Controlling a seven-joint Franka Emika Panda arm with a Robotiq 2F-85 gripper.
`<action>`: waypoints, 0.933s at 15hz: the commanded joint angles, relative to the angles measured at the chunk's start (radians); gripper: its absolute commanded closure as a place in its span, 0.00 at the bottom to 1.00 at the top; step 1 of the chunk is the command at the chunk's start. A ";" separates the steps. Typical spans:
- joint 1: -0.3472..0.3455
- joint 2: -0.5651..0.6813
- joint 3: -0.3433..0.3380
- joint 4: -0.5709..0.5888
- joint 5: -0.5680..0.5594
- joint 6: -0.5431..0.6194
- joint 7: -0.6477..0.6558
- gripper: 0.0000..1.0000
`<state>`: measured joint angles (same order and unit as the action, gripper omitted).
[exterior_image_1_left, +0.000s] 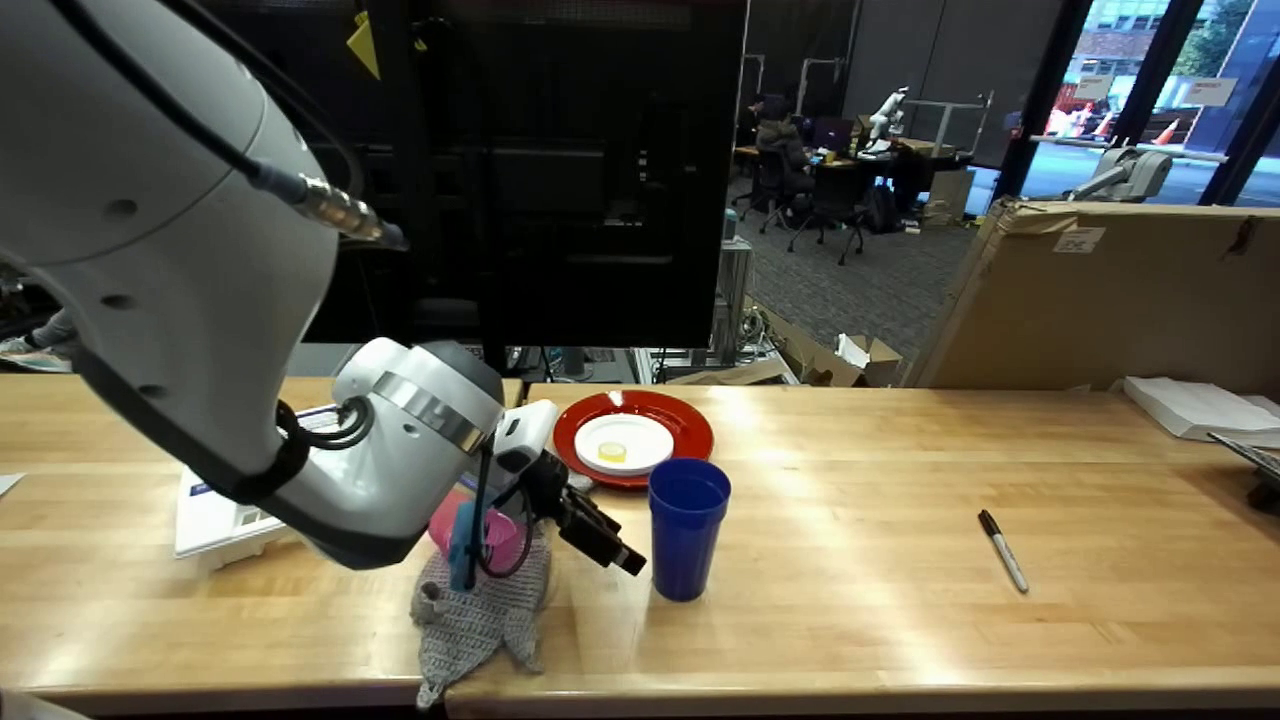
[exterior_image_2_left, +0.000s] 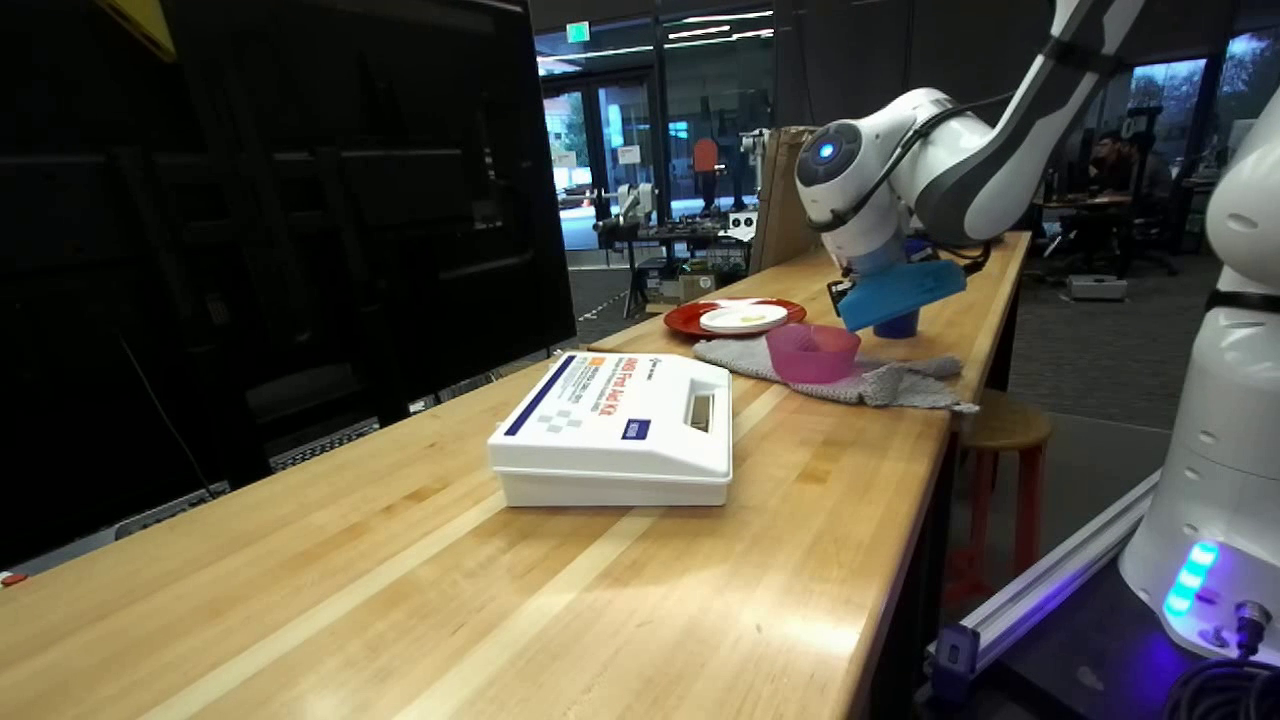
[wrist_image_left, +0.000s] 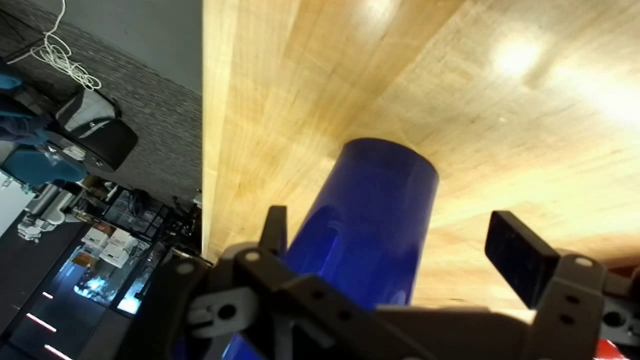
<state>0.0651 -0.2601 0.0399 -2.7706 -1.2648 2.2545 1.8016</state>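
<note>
A dark blue cup (exterior_image_1_left: 688, 530) stands upright on the wooden table, and its lower part shows behind the blue block in an exterior view (exterior_image_2_left: 897, 326). My gripper (exterior_image_1_left: 618, 553) comes down at a slant beside it. In the wrist view the gripper (wrist_image_left: 395, 240) is open, with the cup (wrist_image_left: 370, 210) showing between its fingers, closer to the left one. A wide gap separates the cup from the right finger (wrist_image_left: 517, 255). Whether the left finger touches the cup I cannot tell. Nothing is gripped.
A pink bowl (exterior_image_2_left: 812, 354) sits on a grey knitted cloth (exterior_image_1_left: 480, 615) beneath the wrist. Behind lies a red plate (exterior_image_1_left: 690, 425) with a white plate (exterior_image_1_left: 645, 445) on it. A white first aid kit (exterior_image_2_left: 610, 430) and a marker (exterior_image_1_left: 1003, 550) lie on the table (exterior_image_1_left: 850, 600).
</note>
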 joint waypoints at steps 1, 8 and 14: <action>0.014 -0.075 0.012 -0.016 0.052 -0.031 -0.087 0.00; 0.002 -0.119 -0.003 -0.014 0.083 -0.035 -0.168 0.00; -0.033 -0.080 -0.039 -0.002 0.089 -0.033 -0.228 0.00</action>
<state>0.0514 -0.3432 0.0207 -2.7727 -1.2025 2.2212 1.6261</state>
